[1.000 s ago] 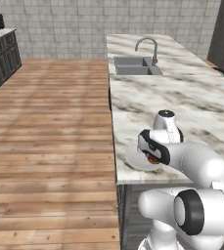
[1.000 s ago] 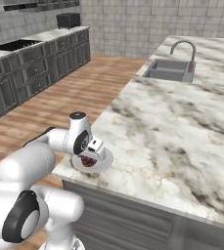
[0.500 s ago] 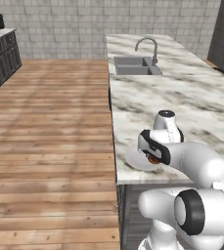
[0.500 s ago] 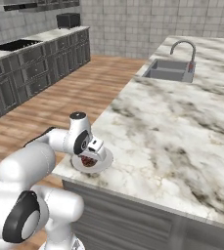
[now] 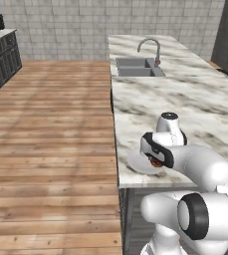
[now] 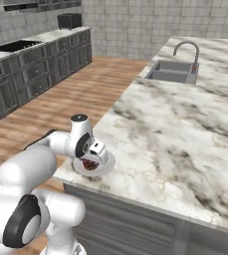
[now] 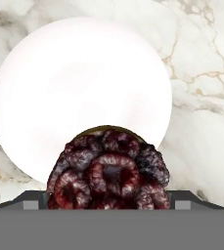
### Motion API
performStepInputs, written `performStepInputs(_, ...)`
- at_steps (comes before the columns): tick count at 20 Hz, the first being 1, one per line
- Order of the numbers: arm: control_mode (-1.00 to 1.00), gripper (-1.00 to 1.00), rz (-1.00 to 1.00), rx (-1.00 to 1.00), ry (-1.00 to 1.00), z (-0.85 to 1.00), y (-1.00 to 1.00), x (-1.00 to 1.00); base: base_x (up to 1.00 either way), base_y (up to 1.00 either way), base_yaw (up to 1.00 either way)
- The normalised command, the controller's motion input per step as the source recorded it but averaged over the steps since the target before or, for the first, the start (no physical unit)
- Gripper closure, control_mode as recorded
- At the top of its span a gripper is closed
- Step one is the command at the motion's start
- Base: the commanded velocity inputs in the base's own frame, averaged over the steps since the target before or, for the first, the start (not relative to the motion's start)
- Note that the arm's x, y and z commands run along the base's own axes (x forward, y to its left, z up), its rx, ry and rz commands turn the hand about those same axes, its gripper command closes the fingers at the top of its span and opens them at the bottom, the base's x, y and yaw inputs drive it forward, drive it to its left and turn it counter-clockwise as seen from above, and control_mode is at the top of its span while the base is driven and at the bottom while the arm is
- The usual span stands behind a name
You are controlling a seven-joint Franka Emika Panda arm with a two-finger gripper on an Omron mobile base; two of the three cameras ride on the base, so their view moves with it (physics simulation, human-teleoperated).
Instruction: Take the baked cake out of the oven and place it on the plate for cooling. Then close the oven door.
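Note:
The baked cake (image 7: 108, 173), dark reddish-brown and bumpy, fills the space between my fingertips (image 7: 33, 200). My gripper (image 7: 111, 200) is shut on it, jaws wide. It hangs low over the near rim of the round white plate (image 7: 79, 83); contact with the plate cannot be made out. The plate (image 5: 134, 162) lies at the near corner of the marble counter, with the gripper (image 5: 155, 160) and cake (image 5: 157, 162) above its right side. From the other side the cake (image 6: 89, 165) shows under the gripper (image 6: 90, 162) on the plate (image 6: 107, 162). The oven and the oven door are out of view.
The marble island counter (image 5: 185, 99) runs away from me, with a sink (image 5: 135, 67) and faucet (image 5: 153, 47) at its far end. The plate lies close to the counter's front and left edges. Wooden floor (image 5: 51, 124) lies to the left, and dark cabinets (image 6: 31, 74) line the left side.

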Motion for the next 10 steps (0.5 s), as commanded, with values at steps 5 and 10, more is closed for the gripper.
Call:
performStepInputs(5,1.00,1.00,0.00,0.00,0.00,0.00,0.00,0.00,0.00,0.00,0.00)
performStepInputs(10,-1.00,1.00,0.00,0.00,0.00,0.00,0.00,0.00,0.00,0.00,0.00)
